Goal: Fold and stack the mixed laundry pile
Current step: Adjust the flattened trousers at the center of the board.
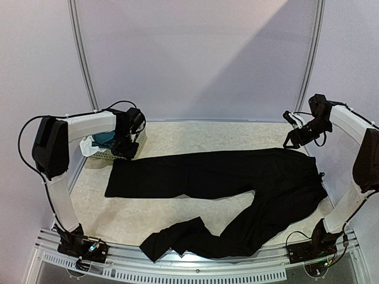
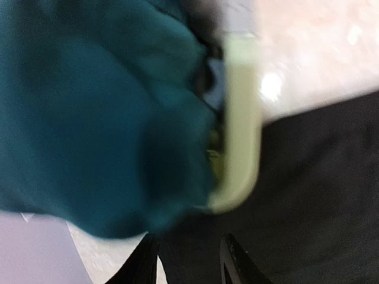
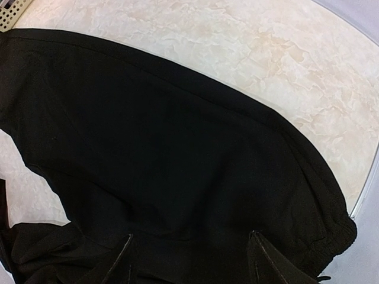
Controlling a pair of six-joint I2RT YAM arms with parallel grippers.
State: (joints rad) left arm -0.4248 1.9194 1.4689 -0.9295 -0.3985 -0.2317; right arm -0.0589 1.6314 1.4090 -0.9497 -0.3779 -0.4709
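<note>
Long black trousers [image 1: 237,177] lie spread across the table, waist at the right. One leg reaches left and the other bends toward the front edge. Dark teal-green shorts [image 1: 105,138] and a white cloth [image 1: 89,145] sit in the pale basket [image 1: 112,152] at the far left. My left gripper [image 1: 127,149] hovers at the basket's right side, open and empty. In the blurred left wrist view, the shorts [image 2: 100,118] fill the left, above my left gripper [image 2: 189,260]. My right gripper [image 1: 294,139] is raised over the far right, open and empty. It [image 3: 192,257] looks down on the trousers [image 3: 177,148].
The basket rim [image 2: 240,118] lies against the end of the trouser leg [image 2: 320,195]. A basket corner [image 3: 12,15] shows in the right wrist view. A curved white rail [image 1: 83,65] and the back wall bound the marbled table [image 1: 195,136].
</note>
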